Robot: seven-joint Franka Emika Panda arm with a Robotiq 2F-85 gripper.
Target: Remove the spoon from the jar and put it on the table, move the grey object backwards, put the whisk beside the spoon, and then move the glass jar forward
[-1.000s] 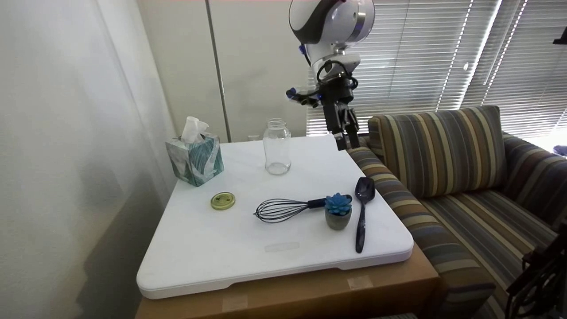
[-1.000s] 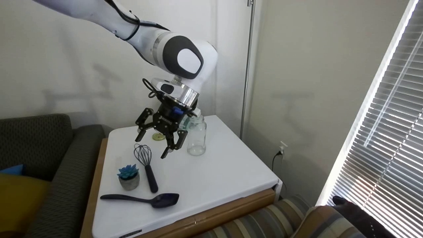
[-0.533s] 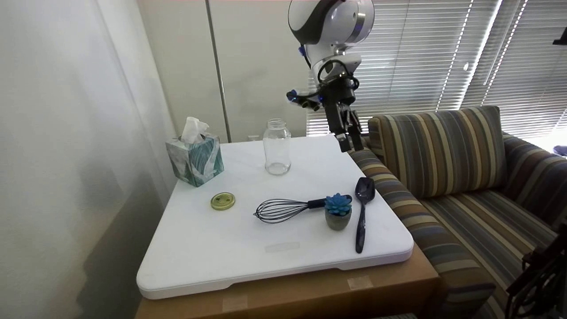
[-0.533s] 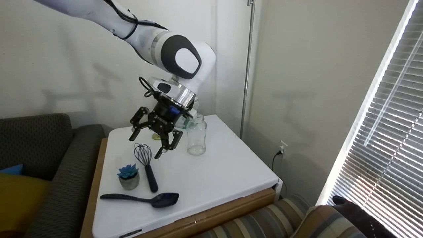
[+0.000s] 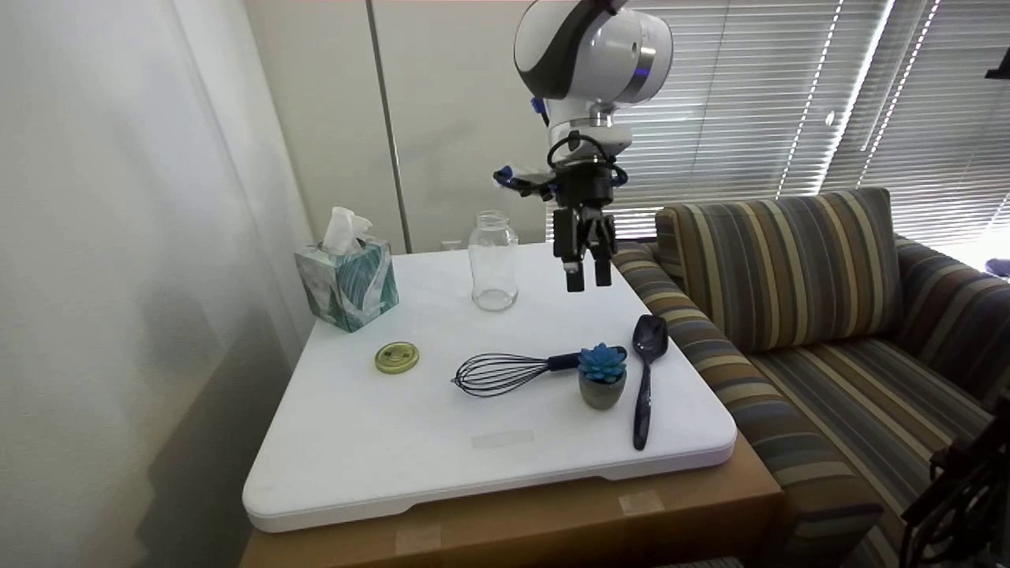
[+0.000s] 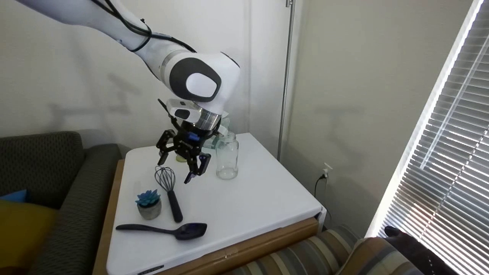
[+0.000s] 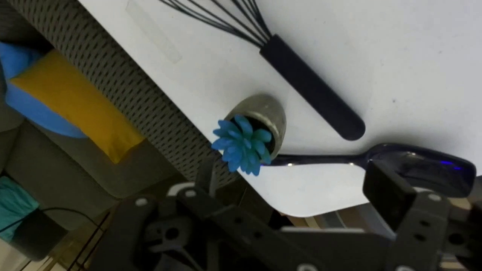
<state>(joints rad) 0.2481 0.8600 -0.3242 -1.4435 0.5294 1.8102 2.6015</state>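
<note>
The black spoon (image 5: 644, 394) lies flat on the white table (image 5: 442, 442); it also shows in the wrist view (image 7: 316, 160). The whisk (image 5: 564, 362) lies with its black handle (image 7: 312, 88) pointing toward the spoon's head. The grey object is a small grey pot with a blue succulent (image 5: 601, 386); it stands between whisk handle and spoon handle (image 6: 149, 208). The glass jar (image 5: 494, 268) stands upright and empty near the far edge, also seen in an exterior view (image 6: 227, 160). My gripper (image 5: 589, 278) is open and empty above the table, fingers spread wide (image 6: 175, 168).
A teal tissue box (image 5: 351, 284) stands by the wall. A flat yellow-green lid (image 5: 397, 357) lies on the table near it. A striped couch (image 5: 757, 331) borders a table side. A dark sofa arm (image 6: 91, 191) borders another side.
The arm has come lower, and the gripper has turned from a slant to hang more upright. In an exterior view it has shifted left and down. The objects on the table have not moved.
</note>
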